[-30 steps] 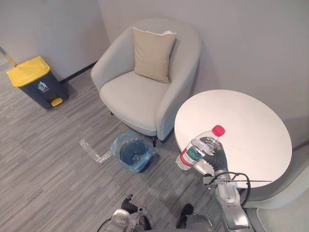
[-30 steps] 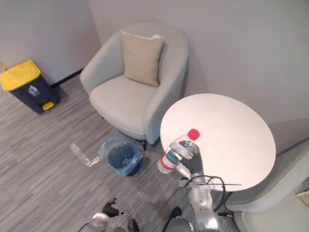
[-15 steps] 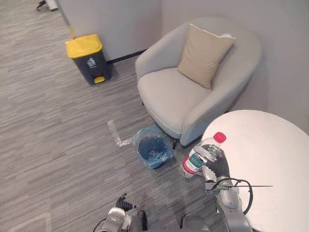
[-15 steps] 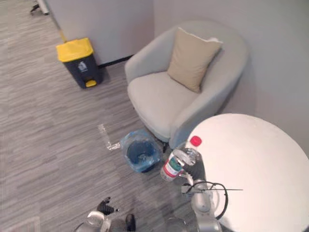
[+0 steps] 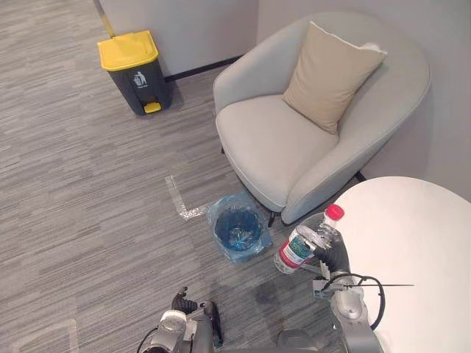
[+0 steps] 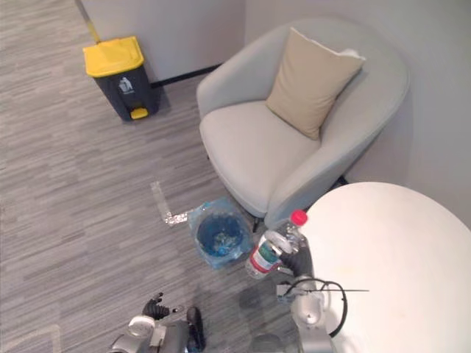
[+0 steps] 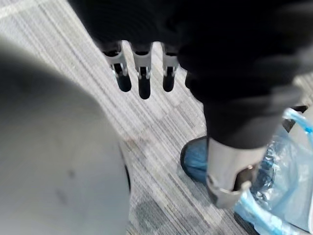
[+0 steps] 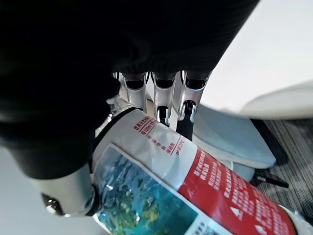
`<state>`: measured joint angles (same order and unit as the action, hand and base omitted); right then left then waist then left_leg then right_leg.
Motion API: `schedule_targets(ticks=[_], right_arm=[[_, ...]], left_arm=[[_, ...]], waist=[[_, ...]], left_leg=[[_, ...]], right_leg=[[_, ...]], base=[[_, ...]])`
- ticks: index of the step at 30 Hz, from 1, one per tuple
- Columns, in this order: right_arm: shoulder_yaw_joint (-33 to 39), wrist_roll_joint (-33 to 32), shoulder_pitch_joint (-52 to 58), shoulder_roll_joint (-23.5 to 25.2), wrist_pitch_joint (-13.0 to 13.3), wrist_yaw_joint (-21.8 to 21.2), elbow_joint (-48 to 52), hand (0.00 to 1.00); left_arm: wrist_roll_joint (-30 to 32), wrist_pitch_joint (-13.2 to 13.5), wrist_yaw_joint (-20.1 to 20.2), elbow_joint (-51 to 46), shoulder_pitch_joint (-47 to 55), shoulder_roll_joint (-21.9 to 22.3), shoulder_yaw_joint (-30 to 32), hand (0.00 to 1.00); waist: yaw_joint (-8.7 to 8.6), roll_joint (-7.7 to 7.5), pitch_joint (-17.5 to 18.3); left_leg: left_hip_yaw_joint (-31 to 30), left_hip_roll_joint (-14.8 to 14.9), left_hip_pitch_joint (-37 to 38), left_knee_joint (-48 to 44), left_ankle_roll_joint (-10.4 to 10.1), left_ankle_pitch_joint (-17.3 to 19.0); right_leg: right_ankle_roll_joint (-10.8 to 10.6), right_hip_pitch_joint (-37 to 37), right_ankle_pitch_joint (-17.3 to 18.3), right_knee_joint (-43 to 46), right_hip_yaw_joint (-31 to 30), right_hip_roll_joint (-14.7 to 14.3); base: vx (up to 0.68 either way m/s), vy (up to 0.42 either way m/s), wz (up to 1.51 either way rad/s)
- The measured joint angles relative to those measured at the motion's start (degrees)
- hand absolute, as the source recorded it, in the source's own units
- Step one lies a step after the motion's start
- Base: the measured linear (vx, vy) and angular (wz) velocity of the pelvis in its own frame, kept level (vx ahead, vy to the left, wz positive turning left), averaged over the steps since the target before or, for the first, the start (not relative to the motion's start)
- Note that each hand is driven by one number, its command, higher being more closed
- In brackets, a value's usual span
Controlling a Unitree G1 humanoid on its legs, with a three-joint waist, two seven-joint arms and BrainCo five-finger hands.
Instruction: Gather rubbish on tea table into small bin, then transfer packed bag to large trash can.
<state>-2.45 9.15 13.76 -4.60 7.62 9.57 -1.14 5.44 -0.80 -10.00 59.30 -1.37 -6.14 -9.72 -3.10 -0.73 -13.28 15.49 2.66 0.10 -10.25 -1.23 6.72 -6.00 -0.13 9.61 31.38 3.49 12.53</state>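
Our right robot hand (image 5: 331,254) has its fingers curled round 1 red-capped bottle (image 5: 298,246), held off the tabletop's (image 5: 419,243) 9 o'clock edge, over the floor. We see nothing else on the tabletop, so it's prob. the last item. Left to do: drop it in the blue-lined small bin (image 5: 238,229) at the bottle's 9 o'clock, then take the bag to the yellow-lidded large trash can (image 5: 135,62) at 11 o'clock. Left robot hand (image 7: 142,73) hangs w/ fingers straight. Bottle label: red, white & green w/ print. Can: white pictogram.

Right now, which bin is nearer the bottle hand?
The small blue-lined bin, beside the right hand gripping the bottle; the yellow-lidded can stands by the wall.
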Motion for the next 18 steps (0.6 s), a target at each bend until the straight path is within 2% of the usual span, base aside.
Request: schedule_targets(ticks=[1,2,3,4,5,6,7,8,9,11,12,17,18], right_arm=[[-0.72,0.11,0.05,0.06,0.01,-0.09,-0.02,1.00],[-1.02,0.93,-0.24,0.00,0.03,-0.19,-0.14,1.00],[-1.02,1.43,-0.44,-0.03,0.03,-0.22,-0.30,1.00],[-1.01,2.16,-1.08,-0.13,0.04,-0.28,-1.43,1.00],[-1.00,2.15,-1.63,-0.19,0.02,-0.32,-2.64,1.00],[-0.99,2.15,-1.79,-0.14,0.01,-0.40,-3.97,1.00],[-1.01,2.15,-1.60,-0.10,0.01,-0.44,-4.21,1.00],[-1.09,2.14,-0.89,-0.43,-0.04,-0.44,-4.58,1.00],[-1.13,2.17,-1.04,-1.39,-0.72,-0.52,-5.07,1.00],[-1.49,2.18,-0.98,-2.86,-0.82,-0.59,-5.05,1.00],[-1.59,2.18,-1.01,-3.42,-0.82,-0.56,-5.03,1.00],[-1.85,2.19,-1.47,-3.38,-0.79,-0.65,-4.84,1.00],[-2.42,2.21,-1.43,-3.46,-0.79,-0.69,-4.86,1.00]], left_arm=[[0.13,-0.09,-0.01,0.05,0.36,-0.13,-0.86,0.00],[0.23,-0.15,0.01,0.10,0.33,-0.37,-0.74,0.00],[0.24,-0.18,0.01,0.17,0.29,-0.42,-0.71,0.00],[0.24,-0.16,0.01,0.68,0.30,-0.39,-0.44,0.00],[0.23,-0.16,0.01,0.99,0.28,-0.31,-0.21,0.00],[0.22,-0.16,0.05,1.11,0.24,-0.37,-0.19,0.00],[0.24,-0.14,0.06,1.13,0.27,-0.44,-0.19,0.00],[0.58,-0.08,-0.01,1.45,0.11,-0.55,0.41,0.00],[0.69,-0.25,0.05,2.24,0.14,1.28,1.80,0.00],[0.94,-0.15,-0.01,2.24,0.74,2.30,2.02,0.00],[1.19,-0.15,0.05,2.31,1.28,2.73,1.95,0.00],[1.24,0.01,0.06,2.02,1.43,2.66,2.06,0.00],[1.17,0.06,-0.02,1.93,1.43,2.37,2.10,0.00]], waist=[[-0.54,0.66,-0.15],[-0.62,0.58,-0.06],[-0.74,0.62,-0.08],[-0.82,1.02,-0.02],[-0.86,1.31,-0.03],[-0.83,1.18,0.04],[-0.77,0.84,0.24],[-0.58,-0.32,1.05],[-0.74,1.62,1.20],[-0.27,3.06,1.95],[-0.43,4.20,2.62],[-0.24,3.83,3.04],[-0.14,3.29,2.90]], left_leg=[[0.21,0.06,2.40,1.54,0.27,0.17],[0.11,0.16,3.48,2.50,0.28,0.16],[-0.06,0.34,3.73,2.77,0.28,0.16],[-0.66,1.23,3.90,3.12,0.23,0.13],[-1.21,1.92,3.89,3.15,0.20,0.12],[-2.32,2.19,3.93,3.18,0.00,0.02],[-2.54,1.90,3.94,3.17,-0.13,0.06],[-4.59,0.34,4.22,3.38,-2.10,0.68],[-5.34,1.61,4.72,3.74,-2.78,0.26],[-5.31,2.71,5.18,4.90,-3.07,0.33],[-5.72,3.76,6.22,6.40,-3.86,-0.15],[-7.40,4.63,6.77,7.46,-4.52,-0.56],[-7.69,4.47,6.64,7.70,-4.69,-0.68]], right_leg=[[0.63,-2.37,1.22,5.59,-0.49,0.24],[0.82,-4.30,4.54,7.16,-0.39,-0.21],[1.04,-5.17,5.60,7.00,-0.29,-0.67],[1.56,-6.98,7.11,4.13,-0.22,-2.51],[1.72,-7.64,7.13,0.94,-0.33,-3.77],[1.76,-7.67,5.33,-6.81,-1.07,-5.20],[1.91,-7.51,3.46,-9.71,-1.38,-5.32],[1.75,-7.15,-2.23,-13.49,-1.19,-4.21],[2.23,-5.73,-2.64,-14.52,-0.29,-5.26],[2.48,-4.80,-2.83,-16.46,0.02,-6.50],[2.96,-3.10,-3.18,-18.42,0.93,-7.72],[3.29,-1.08,-4.08,-21.35,2.35,-8.88],[3.11,-0.54,-4.82,-22.73,2.50,-8.84]], base=[[0.19,0.147,-0.07],[0.15,0.089,0.02],[0.14,0.014,0.15],[0.12,-0.065,0.21],[0.15,-0.130,0.39],[0.13,-0.137,0.35],[0.15,-0.168,0.58],[0.17,-0.164,0.50],[0.18,-0.166,0.40],[0.14,-0.127,0.06],[0.11,-0.113,0.09],[0.03,-0.052,0.14],[-0.01,0.029,0.08]])
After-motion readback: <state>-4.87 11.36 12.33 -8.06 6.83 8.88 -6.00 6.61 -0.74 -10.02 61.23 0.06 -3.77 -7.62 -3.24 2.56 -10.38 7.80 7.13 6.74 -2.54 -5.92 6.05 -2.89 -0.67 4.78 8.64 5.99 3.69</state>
